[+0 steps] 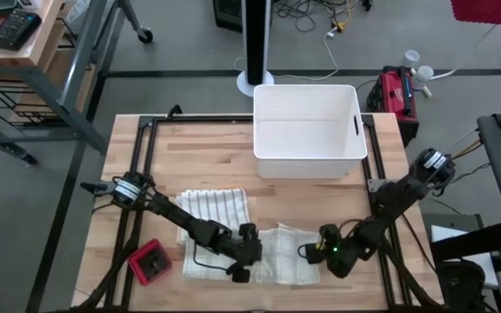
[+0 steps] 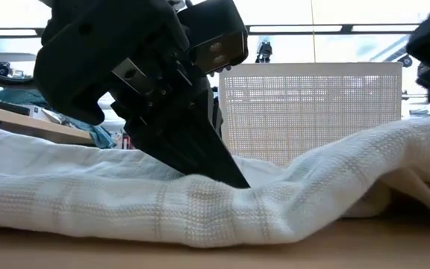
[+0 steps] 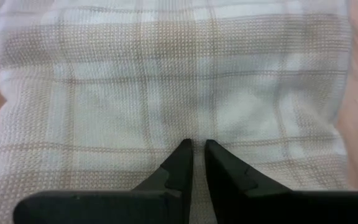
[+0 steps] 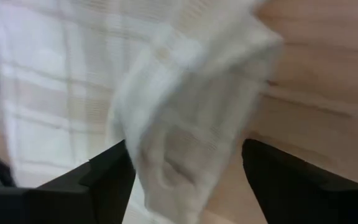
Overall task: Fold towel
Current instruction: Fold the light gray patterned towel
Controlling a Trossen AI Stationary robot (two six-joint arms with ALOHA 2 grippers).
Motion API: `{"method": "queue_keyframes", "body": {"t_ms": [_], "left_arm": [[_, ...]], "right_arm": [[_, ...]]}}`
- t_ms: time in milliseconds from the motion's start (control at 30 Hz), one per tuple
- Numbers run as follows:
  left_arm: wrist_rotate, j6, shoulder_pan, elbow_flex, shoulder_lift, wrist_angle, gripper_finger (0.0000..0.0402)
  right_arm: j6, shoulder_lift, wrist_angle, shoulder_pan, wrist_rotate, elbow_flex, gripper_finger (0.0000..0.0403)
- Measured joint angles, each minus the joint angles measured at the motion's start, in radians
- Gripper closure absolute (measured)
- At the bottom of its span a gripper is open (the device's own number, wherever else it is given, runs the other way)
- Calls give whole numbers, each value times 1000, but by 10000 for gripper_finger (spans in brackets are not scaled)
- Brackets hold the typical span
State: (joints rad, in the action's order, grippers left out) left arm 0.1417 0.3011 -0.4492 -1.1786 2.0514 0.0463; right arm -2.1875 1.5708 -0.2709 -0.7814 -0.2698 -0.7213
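A white towel [image 1: 220, 213] with faint tan checks lies on the wooden table [image 1: 190, 148], one part lapped over toward the far left. Its right part [image 2: 364, 161] is humped up. My left gripper [image 1: 255, 252] slants down onto the towel's middle near the front edge, with its fingers almost together [image 3: 197, 148]. My right gripper [image 1: 310, 252] stands open at the towel's right end. A bunched fold of cloth [image 4: 185, 118] rises between its two fingers; whether they touch it, I cannot tell. My left gripper has its fingertips [image 3: 184, 152] on the towel's top layer [image 3: 197, 127], about mid-width. They stand close together with a thin strip of cloth between them. The fingers slant down from the table's left side [image 2: 222, 168]. The towel lies on the table there and dents in around the tips.
A white plastic bin [image 1: 307, 130] stands at the table's far side, behind the towel. A small red box [image 1: 150, 263] sits near the front left corner. Bare wood shows to the right of the towel [image 4: 328, 81] and along the far left.
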Motion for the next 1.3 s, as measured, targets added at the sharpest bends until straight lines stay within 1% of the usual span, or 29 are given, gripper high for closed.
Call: {"method": "queue_keyframes", "body": {"t_ms": [67, 167, 267, 367, 467, 533, 600, 700, 767, 800, 967, 1067, 1200, 1300], "left_arm": [[-2, -3, 0, 0, 0, 2, 365], [-2, -12, 4, 0, 0, 7, 365], [-3, -12, 8, 0, 0, 9, 365], [-3, -15, 11, 0, 0, 10, 365], [-2, -19, 15, 1, 0, 12, 365], [-2, -19, 18, 3, 0, 14, 365], [1, -16, 20, 3, 0, 14, 365], [22, -14, 20, 3, -1, 14, 365], [27, -23, 21, 0, -2, 14, 365], [28, -29, 21, -2, -2, 14, 365], [35, -54, 21, -5, -21, -16, 365], [66, -57, 21, -5, -45, -22, 365], [95, -60, 17, -6, -90, -27, 365], [135, -65, 11, -7, -128, -76, 365]], "right_arm": [[58, 0, 57, 25, 16, 22, 125], [161, 2, 175, 57, -18, 49, 126], [243, 22, 304, 100, -21, 78, 123], [270, 47, 324, 126, -5, 83, 124], [294, 62, 324, 139, 4, 75, 144], [315, 61, 313, 139, 5, 64, 176], [334, 60, 302, 139, 5, 48, 223], [358, 63, 265, 140, 5, 18, 311], [378, 63, 232, 142, -16, -8, 372], [397, 63, 204, 142, -25, -21, 385], [425, 28, -52, 138, -14, -116, 395], [446, 10, -283, 134, 7, -214, 396], [484, 7, -629, 133, 44, -393, 399], [499, 11, -870, 132, 66, -514, 399]]}}
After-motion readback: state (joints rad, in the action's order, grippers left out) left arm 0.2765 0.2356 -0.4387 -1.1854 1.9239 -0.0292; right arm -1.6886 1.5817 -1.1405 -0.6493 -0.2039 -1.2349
